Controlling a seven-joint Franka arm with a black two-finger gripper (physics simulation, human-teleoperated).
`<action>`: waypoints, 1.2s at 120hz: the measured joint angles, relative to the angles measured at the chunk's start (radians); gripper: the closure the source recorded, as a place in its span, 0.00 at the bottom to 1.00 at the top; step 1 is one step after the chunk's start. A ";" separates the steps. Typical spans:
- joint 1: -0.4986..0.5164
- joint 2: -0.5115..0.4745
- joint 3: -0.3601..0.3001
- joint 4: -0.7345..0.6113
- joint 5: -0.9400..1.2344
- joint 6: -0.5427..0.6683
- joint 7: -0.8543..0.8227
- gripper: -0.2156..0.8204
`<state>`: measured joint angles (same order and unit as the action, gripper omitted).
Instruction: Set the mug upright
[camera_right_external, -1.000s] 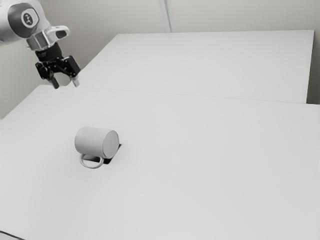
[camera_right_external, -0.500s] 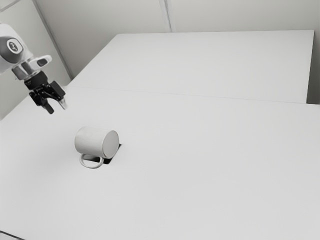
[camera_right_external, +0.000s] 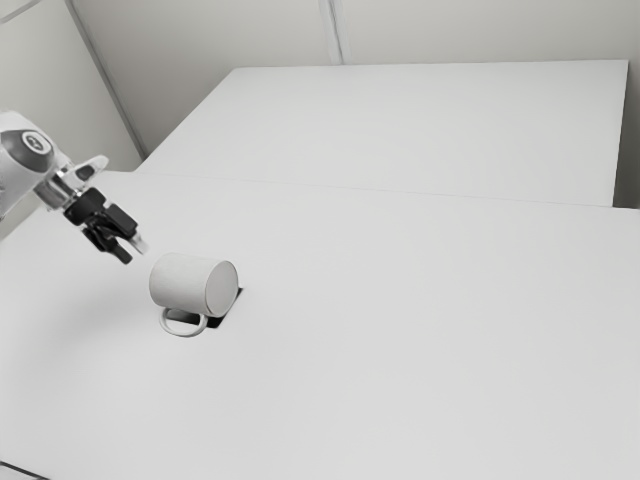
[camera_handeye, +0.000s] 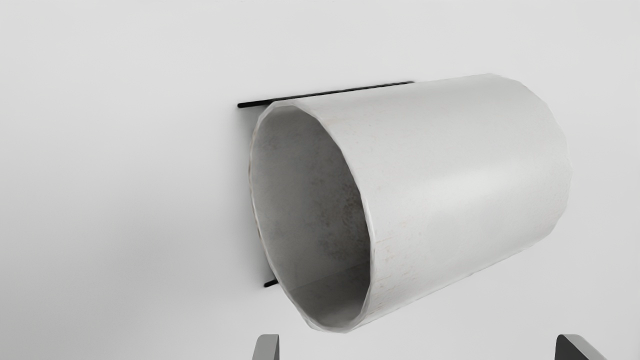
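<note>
Pale walls stand behind the wide white surface, and on this surface the mug is lying on its side, not upright as the task wants it. Its round wall is carrying it, and the handle is turned low, toward the exterior camera; I think that this handle helps to keep the mug from rolling. Partly under the mug there is a dark patch, but I cannot tell what it is.

The hand is near the mug, at its side toward the exterior view's left, and does not touch it. Its fingers are well apart, with nothing held between them. Such a placing would suit an approach to the mug, in my judgement, since it must be gripped or pushed before its base can come down.

As a container, the mug has its open mouth sideways, so it could hardly keep any liquid. Inside, the wrist view shows grey, somewhat stained walls and no contents that I can find, although the deeper part is in shadow. Its closed end seems to face the exterior view's right.
</note>
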<state>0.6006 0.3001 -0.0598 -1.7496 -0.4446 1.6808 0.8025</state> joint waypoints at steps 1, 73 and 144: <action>0.000 0.002 0.000 -0.001 -0.004 0.001 0.003 0.21; 0.054 0.060 0.000 -0.151 -0.386 0.002 0.211 0.21; 0.054 0.017 -0.029 -0.188 -0.487 -0.049 0.353 0.90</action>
<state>0.6548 0.3166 -0.0890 -1.9379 -0.9318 1.6317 1.1559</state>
